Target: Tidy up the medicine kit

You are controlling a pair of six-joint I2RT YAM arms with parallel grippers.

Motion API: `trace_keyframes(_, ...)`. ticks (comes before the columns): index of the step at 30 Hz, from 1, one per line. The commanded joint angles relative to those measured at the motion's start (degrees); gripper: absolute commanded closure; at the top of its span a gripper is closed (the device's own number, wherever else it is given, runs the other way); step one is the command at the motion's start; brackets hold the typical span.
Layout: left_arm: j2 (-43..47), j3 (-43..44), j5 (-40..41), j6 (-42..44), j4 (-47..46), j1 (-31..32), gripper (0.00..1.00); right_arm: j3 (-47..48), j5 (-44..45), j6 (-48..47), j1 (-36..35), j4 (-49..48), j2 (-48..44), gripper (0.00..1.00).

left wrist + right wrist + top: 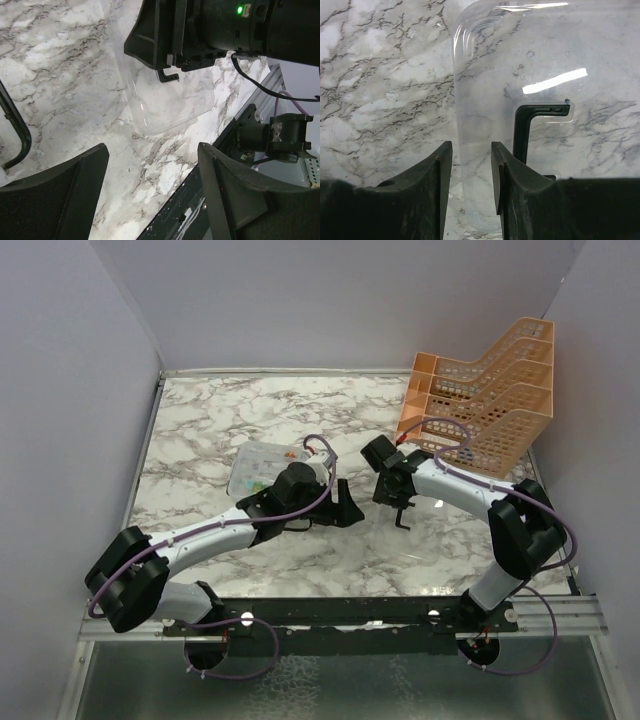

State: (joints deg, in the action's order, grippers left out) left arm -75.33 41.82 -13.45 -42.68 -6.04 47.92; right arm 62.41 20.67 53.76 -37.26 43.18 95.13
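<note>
Marble worktop (200, 430), lid-handling step: left jaws gape empty, right jaws straddle the lid (520, 60) rim, grip unclear; next, probably clamp squarely.

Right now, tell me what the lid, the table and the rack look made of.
The lid: clear, glossy plastic, apparently; the marbling shows through and it carries a bright glare. The table: white, grey-veined marble look, possibly laminate; smooth. The rack: orange plastic, likely; perforated mesh walls, matte.
</note>
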Motion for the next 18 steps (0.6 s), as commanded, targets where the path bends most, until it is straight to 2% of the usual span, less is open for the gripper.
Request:
trace_keyframes(1, 1.23, -1.36, 3.12, -1.31, -2.91, 2.25, 0.24, -0.45, -2.09, 0.68, 0.23, -1.98, -2.02, 0.65)
trace_keyframes(5, 1.61, -2.15, 6.77, -2.28, -2.95, 4.42, 0.24, -1.06, -1.8, 0.82, 0.18, -2.08, -3.02, 0.61)
trace_keyframes(12, 1.77, -2.74, 10.97, -2.38, -4.57, 6.46, 0.24, -0.81, 1.32, 3.73, 0.22, 3.16, -3.0, 0.34)
trace_keyframes(18, 2.26, -4.49, 11.77, -2.17, -7.39, 6.92, 0.24, -0.11, 1.12, 3.54, 0.17, 4.39, -0.9, 0.28)
